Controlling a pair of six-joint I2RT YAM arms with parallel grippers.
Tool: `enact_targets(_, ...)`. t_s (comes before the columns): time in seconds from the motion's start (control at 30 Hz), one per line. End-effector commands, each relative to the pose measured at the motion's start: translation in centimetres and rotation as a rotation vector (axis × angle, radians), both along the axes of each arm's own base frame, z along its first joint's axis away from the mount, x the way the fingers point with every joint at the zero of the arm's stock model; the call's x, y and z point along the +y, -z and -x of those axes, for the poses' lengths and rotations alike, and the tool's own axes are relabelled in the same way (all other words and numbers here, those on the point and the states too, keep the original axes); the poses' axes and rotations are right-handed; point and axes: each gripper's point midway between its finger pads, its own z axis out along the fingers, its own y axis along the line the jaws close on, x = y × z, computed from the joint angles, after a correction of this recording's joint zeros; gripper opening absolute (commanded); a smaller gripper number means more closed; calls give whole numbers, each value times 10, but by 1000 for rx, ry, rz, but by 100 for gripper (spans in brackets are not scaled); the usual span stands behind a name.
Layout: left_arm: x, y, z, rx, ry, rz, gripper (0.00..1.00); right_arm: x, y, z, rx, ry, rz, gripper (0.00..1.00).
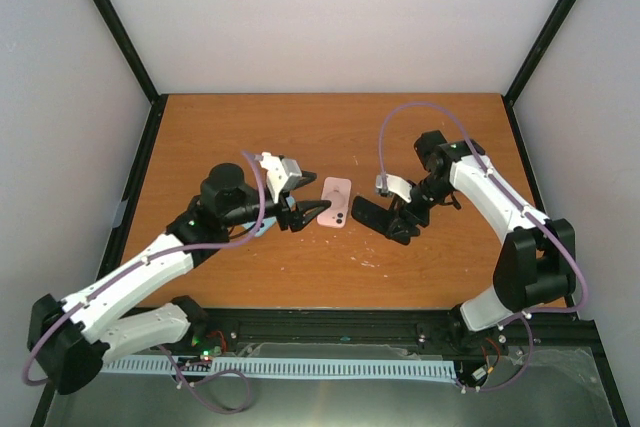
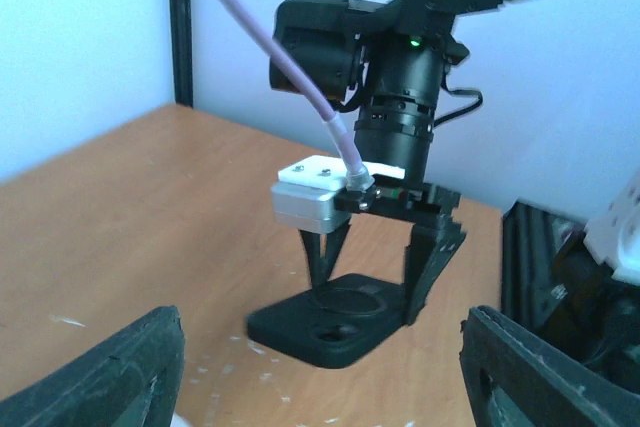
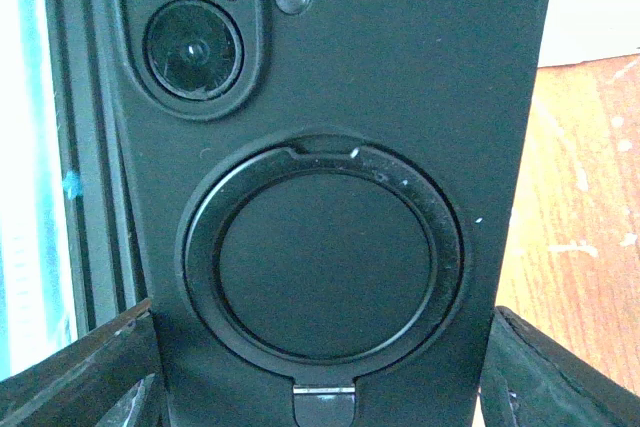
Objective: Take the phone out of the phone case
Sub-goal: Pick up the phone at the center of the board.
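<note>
Left gripper (image 2: 322, 379) spread, right gripper (image 2: 367, 297) clamped.

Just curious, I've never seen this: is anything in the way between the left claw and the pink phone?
Nothing visible. The left gripper is high above the phone; the black case is off to one side, in the right gripper.

A pale pink rectangular smartphone (image 1: 336, 202) lies flat and back up on an orange-brown wooden table (image 1: 300, 137). Just beside it, apart, a matte black phone case (image 1: 378, 217) (image 2: 325, 322) (image 3: 340, 197) is held angled in the right gripper, its round ring and camera cut-outs facing up.
</note>
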Motion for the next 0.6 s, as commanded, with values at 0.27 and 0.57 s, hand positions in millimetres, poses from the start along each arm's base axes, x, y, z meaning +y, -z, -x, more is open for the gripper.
enact_targets(0.27, -50, 56, 59, -574, 137, -490, 72, 12, -33, 36, -75, -249, 15, 44)
enact_targets(0.57, -77, 93, 65, -866, 168, -653, 60, 23, -31, 54, -1, -296, 13, 44)
